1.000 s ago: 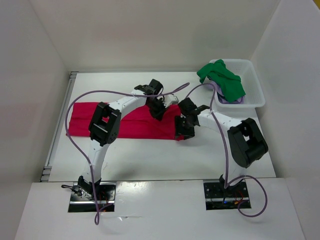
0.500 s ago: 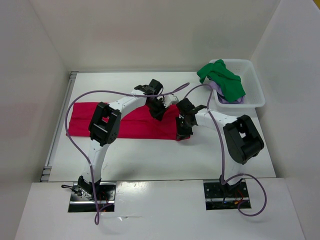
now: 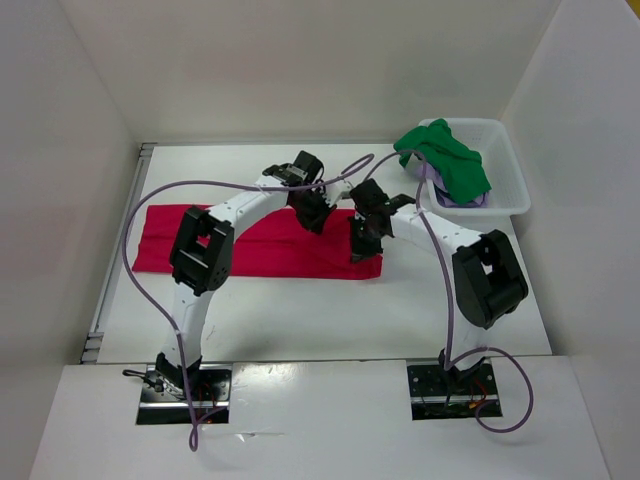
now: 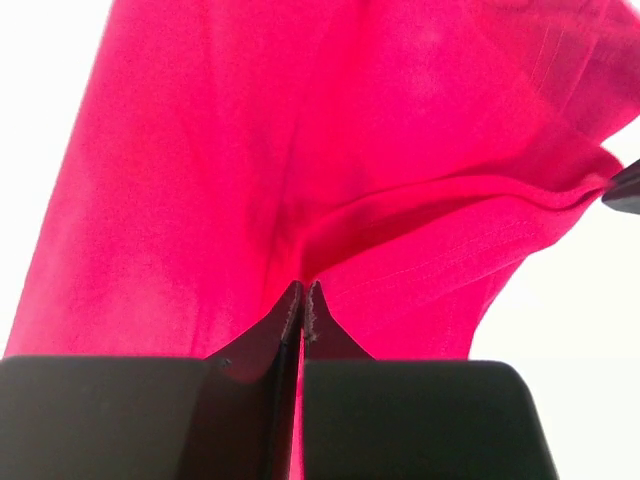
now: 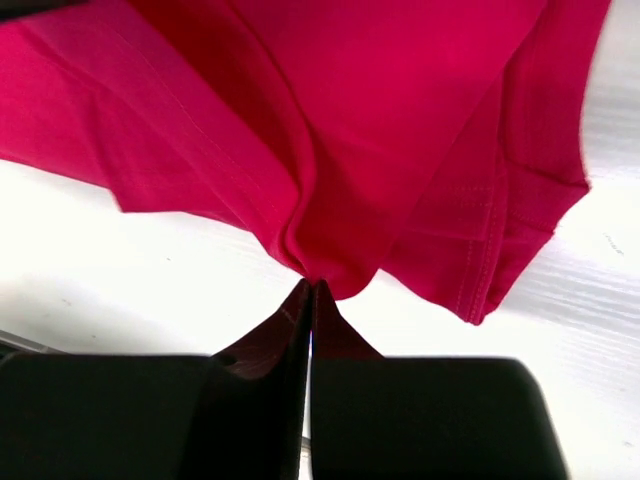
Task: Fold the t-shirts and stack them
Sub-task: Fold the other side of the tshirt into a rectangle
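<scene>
A bright red t-shirt (image 3: pixel 240 245) lies folded into a long strip across the table's middle. My left gripper (image 3: pixel 312 215) is shut on its far right part, cloth pinched at the fingertips (image 4: pixel 302 292). My right gripper (image 3: pixel 362 245) is shut on the red t-shirt's (image 5: pixel 380 120) near right edge, the fabric bunched at its tips (image 5: pixel 312 283) and lifted a little. The red cloth (image 4: pixel 300 150) fills the left wrist view. A green t-shirt (image 3: pixel 445 160) drapes over the basket, with a lavender t-shirt (image 3: pixel 455 198) showing under it.
The white plastic basket (image 3: pixel 505 165) stands at the back right corner. White walls close in the table on the left, back and right. Purple cables arc from both arms over the table. A metal rail (image 3: pixel 115 260) runs along the table's left edge.
The right gripper has shut on the red t-shirt's right edge and moved up and slightly left with it. The left gripper stayed shut, shifting a little toward the back.
</scene>
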Robot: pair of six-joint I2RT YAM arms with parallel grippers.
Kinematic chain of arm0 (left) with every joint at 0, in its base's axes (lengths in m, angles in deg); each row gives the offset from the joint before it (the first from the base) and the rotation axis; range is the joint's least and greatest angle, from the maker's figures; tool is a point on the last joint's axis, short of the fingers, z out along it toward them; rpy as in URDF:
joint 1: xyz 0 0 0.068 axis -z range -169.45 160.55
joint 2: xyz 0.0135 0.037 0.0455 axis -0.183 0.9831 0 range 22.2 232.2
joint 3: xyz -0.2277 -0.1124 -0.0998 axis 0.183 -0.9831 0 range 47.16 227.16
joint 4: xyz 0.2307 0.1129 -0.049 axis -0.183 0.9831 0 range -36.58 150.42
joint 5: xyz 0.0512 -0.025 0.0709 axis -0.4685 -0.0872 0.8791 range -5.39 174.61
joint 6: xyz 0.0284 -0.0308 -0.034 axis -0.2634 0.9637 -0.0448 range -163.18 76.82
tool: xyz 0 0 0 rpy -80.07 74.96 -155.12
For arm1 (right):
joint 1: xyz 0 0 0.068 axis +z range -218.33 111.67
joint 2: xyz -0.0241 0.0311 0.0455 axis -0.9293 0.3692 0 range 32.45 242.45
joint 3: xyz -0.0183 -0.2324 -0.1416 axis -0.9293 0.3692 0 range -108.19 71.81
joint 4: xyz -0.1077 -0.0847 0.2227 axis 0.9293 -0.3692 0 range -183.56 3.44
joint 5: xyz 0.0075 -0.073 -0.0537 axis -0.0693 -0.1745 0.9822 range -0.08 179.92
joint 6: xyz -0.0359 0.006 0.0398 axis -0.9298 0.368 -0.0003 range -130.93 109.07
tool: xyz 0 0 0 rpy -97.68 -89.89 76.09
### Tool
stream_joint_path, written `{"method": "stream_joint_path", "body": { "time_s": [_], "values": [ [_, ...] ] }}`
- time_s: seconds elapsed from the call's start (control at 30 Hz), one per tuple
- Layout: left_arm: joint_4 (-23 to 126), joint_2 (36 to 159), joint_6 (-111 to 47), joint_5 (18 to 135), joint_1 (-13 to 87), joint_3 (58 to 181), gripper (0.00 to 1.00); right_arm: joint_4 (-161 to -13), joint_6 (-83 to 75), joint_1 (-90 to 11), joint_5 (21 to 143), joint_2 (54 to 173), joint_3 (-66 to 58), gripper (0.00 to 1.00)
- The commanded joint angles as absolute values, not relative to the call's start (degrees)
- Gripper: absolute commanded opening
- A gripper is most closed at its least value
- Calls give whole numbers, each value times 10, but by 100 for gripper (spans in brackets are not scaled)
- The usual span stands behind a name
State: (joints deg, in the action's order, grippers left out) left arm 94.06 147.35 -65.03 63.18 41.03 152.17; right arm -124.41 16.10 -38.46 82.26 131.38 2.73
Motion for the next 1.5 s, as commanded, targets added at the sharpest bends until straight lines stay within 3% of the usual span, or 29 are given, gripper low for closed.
{"method": "stream_joint_path", "body": {
  "time_s": [0.0, 0.47, 1.3, 1.33, 1.37, 1.4, 1.47],
  "values": [
    [930, 1436, -616, 637, 410, 1521, 0, -1265, 132, -379, 839, 1308, -26, 0],
    [851, 1431, -487, 766, 388, 1481, 0, -1255, 74, -448, 874, 1453, -202, 0],
    [745, 1420, -441, 884, 378, 1435, 0, -1248, 69, -492, 884, 1542, -270, 0],
    [745, 1426, -441, 884, 378, 1435, 0, -1253, 69, -492, 884, 1542, -270, 1],
    [753, 1431, -441, 877, 378, 1435, 3, -1253, 69, -492, 884, 1542, -270, 23],
    [753, 1431, -441, 869, 378, 1442, 10, -1253, 69, -492, 884, 1542, -270, 36],
    [767, 1438, -441, 869, 378, 1448, 24, -1260, 69, -492, 884, 1530, -270, 46]
  ]
}}
